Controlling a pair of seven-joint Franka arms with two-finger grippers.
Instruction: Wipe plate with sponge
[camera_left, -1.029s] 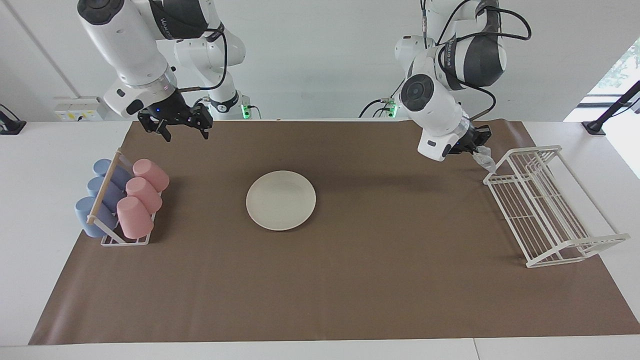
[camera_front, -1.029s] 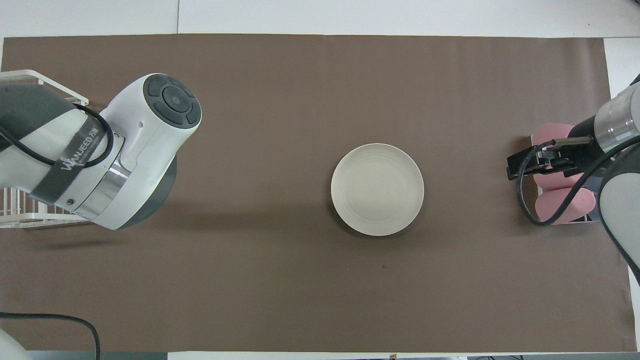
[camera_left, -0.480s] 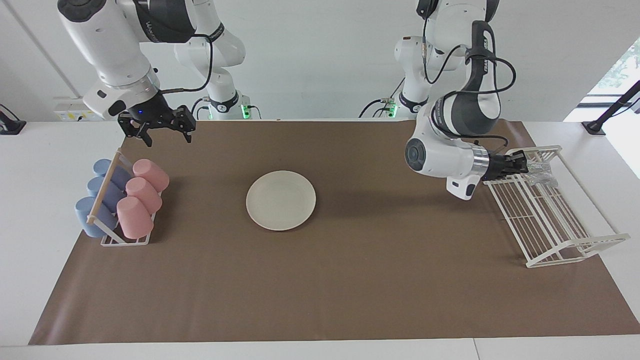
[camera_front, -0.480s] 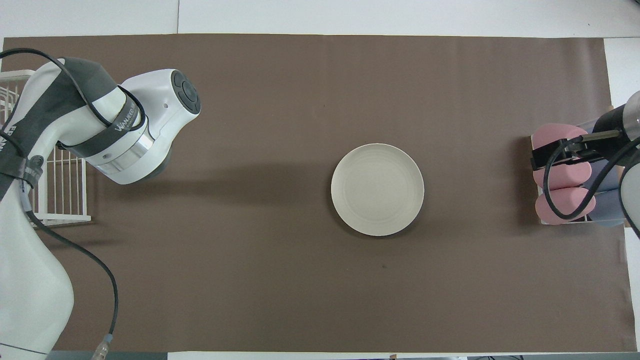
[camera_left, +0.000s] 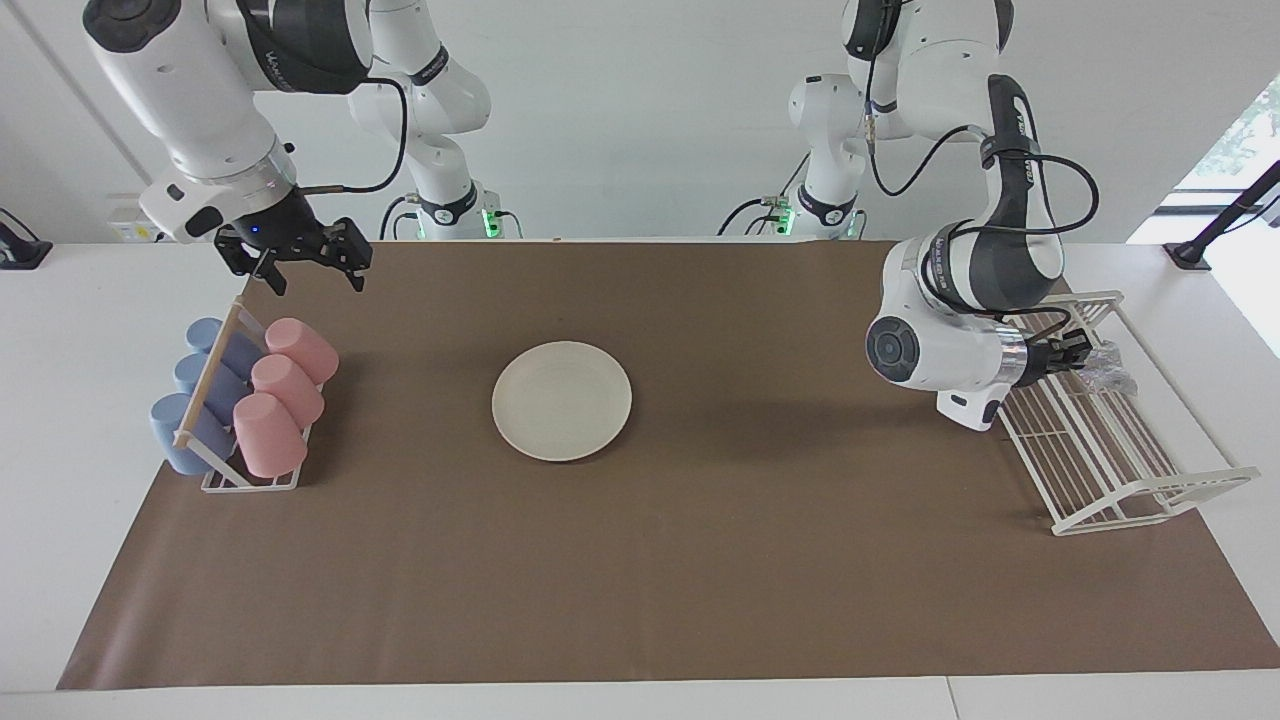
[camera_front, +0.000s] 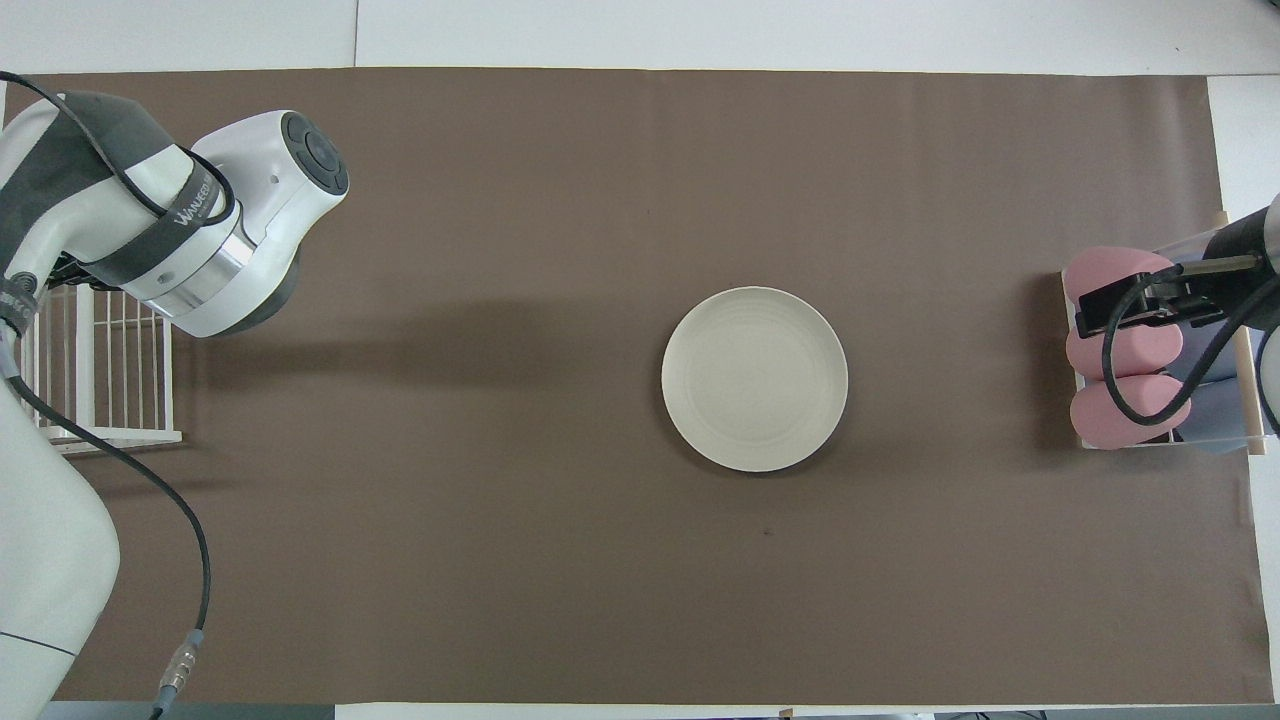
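Plate (camera_left: 561, 400): flat on the brown mat (camera_left: 700, 560), mid-table, bare.
Sponge (camera_left: 1105, 368): pinched in the left gripper (camera_left: 1088, 357), over the white wire rack (camera_left: 1150, 500) at the left arm's end.
Left gripper: clamped tight on the sponge, pointing sideways.
Right gripper (camera_left: 305, 275): fingers spread wide, empty, over the mat's edge by the cup rack (camera_left: 245, 400).

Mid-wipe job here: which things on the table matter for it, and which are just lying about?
In the job:
plate
sponge, held by left gripper over the white rack

Lying about:
white rack
cup rack with pink cups and blue cups
right gripper, waiting
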